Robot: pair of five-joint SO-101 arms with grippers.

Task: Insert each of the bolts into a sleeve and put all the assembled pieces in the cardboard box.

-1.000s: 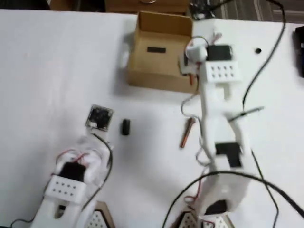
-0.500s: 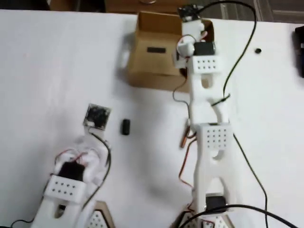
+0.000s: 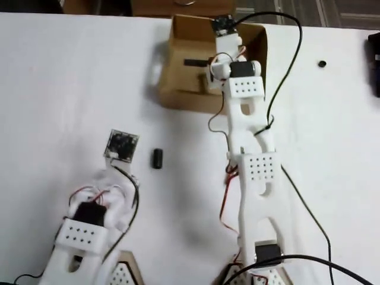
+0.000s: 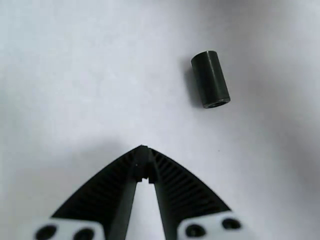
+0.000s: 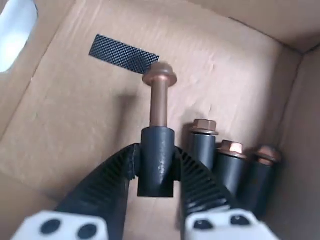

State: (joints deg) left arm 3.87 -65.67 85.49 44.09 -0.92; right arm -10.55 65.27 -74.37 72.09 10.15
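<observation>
The right gripper [image 5: 156,159] is inside the cardboard box [image 5: 75,115], and its jaws are closed on a black sleeve [image 5: 156,172]. The sleeve stands between the two fingers, and both fingers press on its sides. A copper bolt [image 5: 160,97] sits in this sleeve. Its shank and flanged head stick out beyond the fingertips, pointing away from the gripper. Just past the bolt head, a black mesh strip [image 5: 124,52] lies flat on the floor of the box.

Just beside one finger, three assembled pieces [image 5: 229,167] lie in a row, each one a black sleeve with a copper bolt head at its end. They touch each other, and the last one is close to the wall of the box. The nearest one is just beside the held sleeve.

The left gripper [image 4: 144,156] is above the white table [image 4: 75,75]. Its jaws are closed, the tips meet, and nothing is between them. A loose black sleeve [image 4: 210,79] lies on its side on the table, ahead of the fingertips and off to one side, apart from them.

In the high view, the right arm stretches over the table into the cardboard box [image 3: 184,89], and the loose sleeve [image 3: 157,158] lies near the left arm's wrist camera [image 3: 122,145].
</observation>
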